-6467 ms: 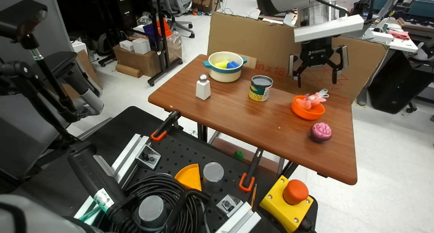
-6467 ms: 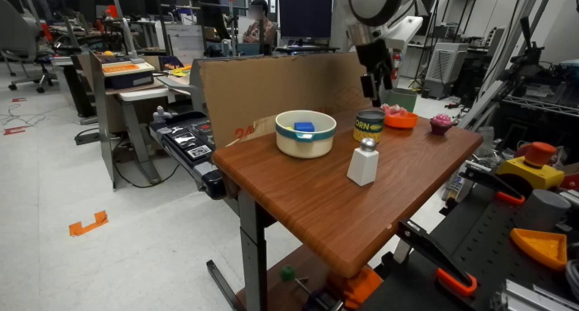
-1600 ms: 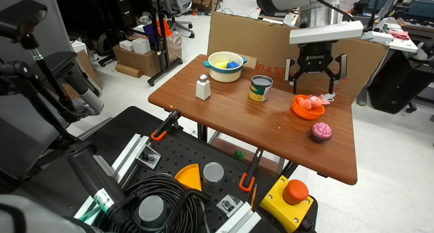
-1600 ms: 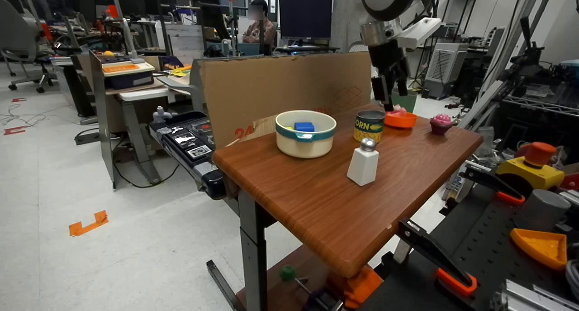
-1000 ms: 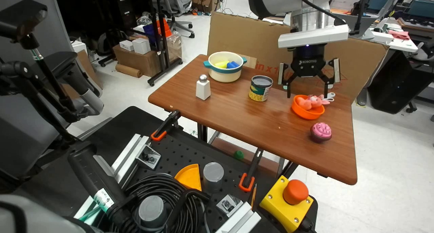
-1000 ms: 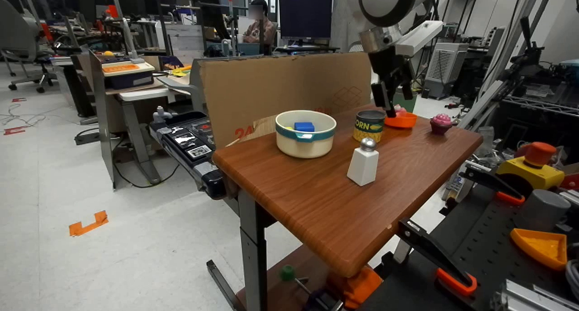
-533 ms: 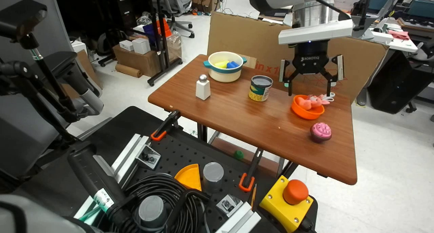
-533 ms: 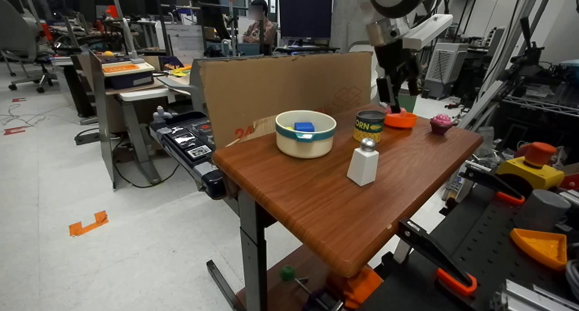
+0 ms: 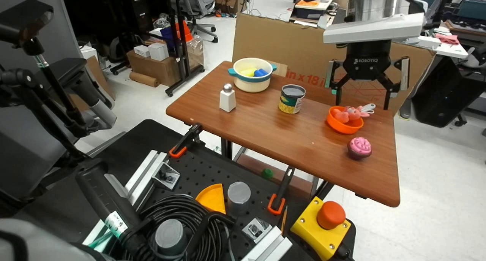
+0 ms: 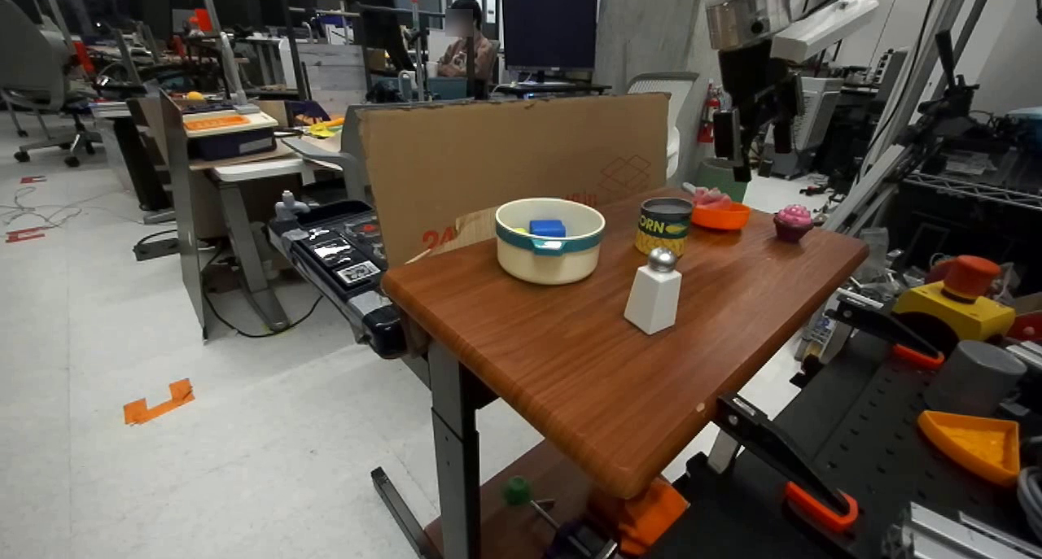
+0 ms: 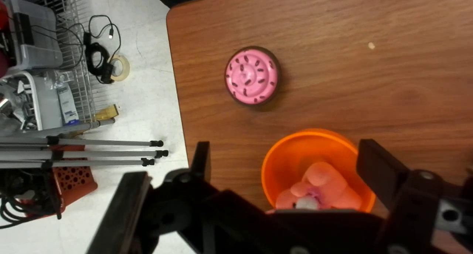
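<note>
Behind the wooden table [image 9: 262, 126] you have an upright cardboard sheet [image 9: 281, 37] and, farther back, a large dark monitor [image 10: 549, 26]. At the right of the frame in both exterior views, an orange bowl [image 9: 341, 128] on the table holds a pink toy [image 9: 353, 112]. Your gripper [image 9: 362, 100] hangs above the bowl without contact: its fingers [image 9: 338, 97] are spread widely and hold nothing. A whitish piece [image 9: 367, 108] extends past the bowl's rim, and you cannot tell whether it belongs to the toy. In the wrist view the bowl lies low, right of the centre; there the dark gripper covers its lower edge, so you see only a portion of the toy.

Toward the upper middle of an exterior view, a cream pot [image 9: 251, 86] with a teal band contains a yellow thing [image 9: 247, 72] and a blue thing [image 9: 261, 73]. Where a handle [image 10: 549, 247] of the pot is turned to the camera, the wall hides almost all of the yellow thing. Near the pot stand a white shaker [image 9: 227, 100] and a can [image 10: 664, 227]; on the can you read only "ORN", and whether its grey top is closed you cannot tell. A cupcake [image 11: 252, 76] with pink top sits in the upper middle of the wrist view, apart from the bowl.
</note>
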